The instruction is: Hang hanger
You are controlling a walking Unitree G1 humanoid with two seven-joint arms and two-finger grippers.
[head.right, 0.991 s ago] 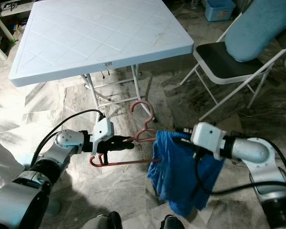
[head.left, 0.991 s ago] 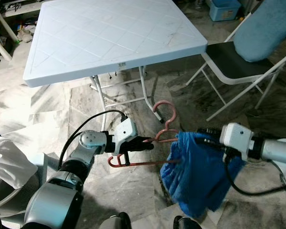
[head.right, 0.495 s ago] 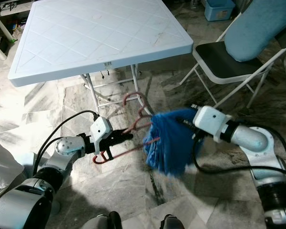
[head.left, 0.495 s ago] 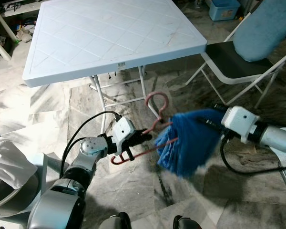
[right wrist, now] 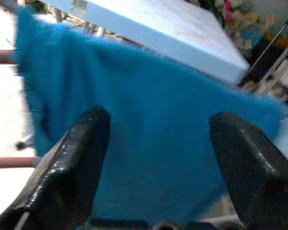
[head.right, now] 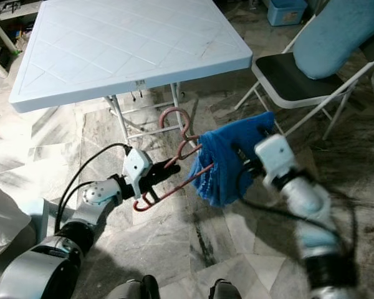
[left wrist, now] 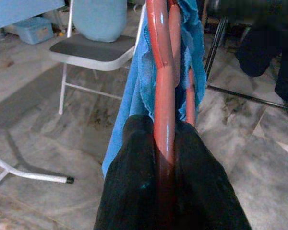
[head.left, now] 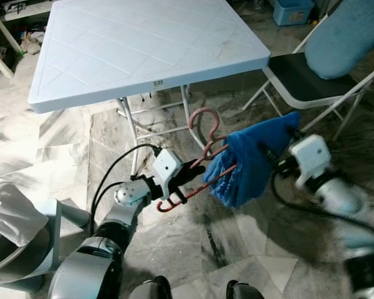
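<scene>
The blue cloth has swung higher on the pink hanger, which the left gripper clamps near the white folding table. The right gripper, fingers spread, faces the cloth.

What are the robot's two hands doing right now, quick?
Left gripper: closed on the red hanger.
Right gripper: open, fingers spread wide, with the blue cloth right in front of it.
</scene>
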